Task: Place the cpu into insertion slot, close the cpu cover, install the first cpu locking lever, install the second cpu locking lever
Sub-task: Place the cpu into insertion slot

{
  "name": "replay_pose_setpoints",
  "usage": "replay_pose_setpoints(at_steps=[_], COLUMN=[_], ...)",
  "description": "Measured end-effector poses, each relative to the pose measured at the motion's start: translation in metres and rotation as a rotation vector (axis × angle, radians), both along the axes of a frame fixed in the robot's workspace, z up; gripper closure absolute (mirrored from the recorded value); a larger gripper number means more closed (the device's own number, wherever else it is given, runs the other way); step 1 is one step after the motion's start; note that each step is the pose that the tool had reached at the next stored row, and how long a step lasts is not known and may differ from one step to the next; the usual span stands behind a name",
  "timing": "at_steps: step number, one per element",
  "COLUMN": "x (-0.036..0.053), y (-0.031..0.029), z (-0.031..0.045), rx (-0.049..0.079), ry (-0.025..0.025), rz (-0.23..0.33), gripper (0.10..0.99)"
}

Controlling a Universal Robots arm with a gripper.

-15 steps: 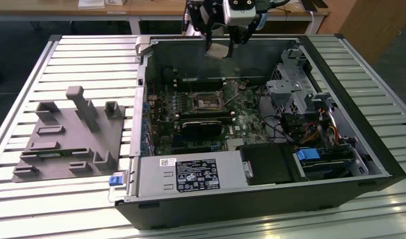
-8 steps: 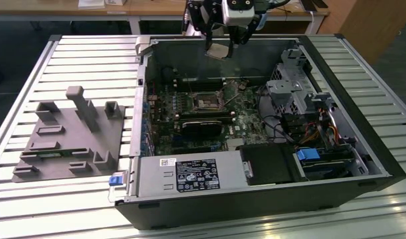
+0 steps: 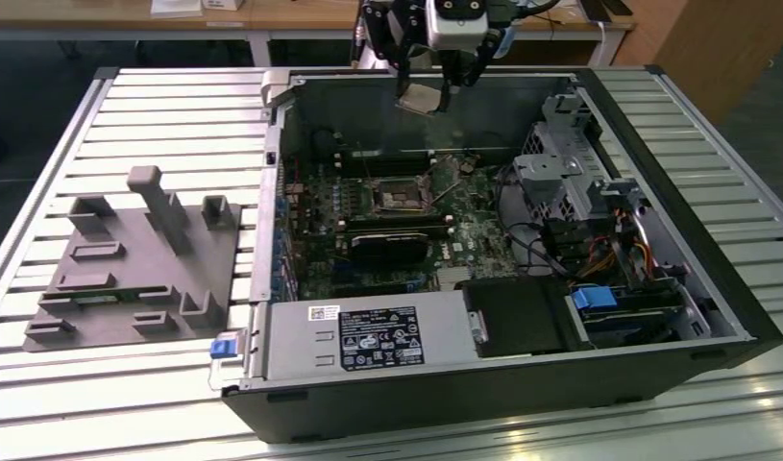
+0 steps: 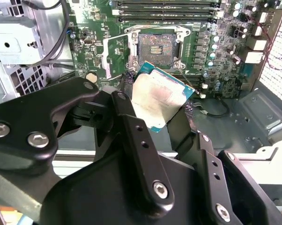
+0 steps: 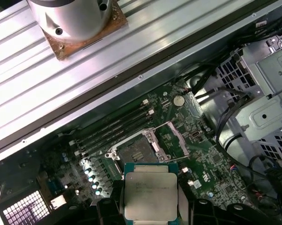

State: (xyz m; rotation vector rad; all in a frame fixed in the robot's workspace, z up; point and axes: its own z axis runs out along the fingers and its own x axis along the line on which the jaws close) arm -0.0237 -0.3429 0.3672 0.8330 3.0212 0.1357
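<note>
So the cpu (image 4: 160, 98) is a small flat square chip with a pale silvery-beige metal lid on a green-edged board. The lid looks a bit scuffed and has faint print I won't try to read. The pincer (image 3: 428, 82) is pinching it by two opposite edges, one black finger on each side. In the exterior view the chip hangs tilted in the air over the far end of the open computer case (image 3: 698, 288), well apart from the board below.

Counting things: one chip, one insertion slot (image 4: 156, 45) and one cpu cover (image 4: 105, 52). The slot is a square socket with a dark centre and a silvery rim on the green motherboard (image 5: 211, 164), and nothing sits in it. The thin metal cover frame is flipped open just beside it. The long black memory slots (image 5: 115, 126) run along near the socket, and I can't count them for sure. One case lies on the slatted metal tabletop (image 3: 173, 106). One grey moulded fixture (image 3: 134, 264) sits on the exterior view's left of it.
</note>
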Motion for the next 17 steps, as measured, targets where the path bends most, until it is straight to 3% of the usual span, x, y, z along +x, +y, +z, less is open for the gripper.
replay_pose_setpoints(at_steps=[17], x=[0.0], y=[0.0003], z=[-0.0007], rx=[0.0], ry=[0.0], rz=[-0.063], gripper=[0.545])
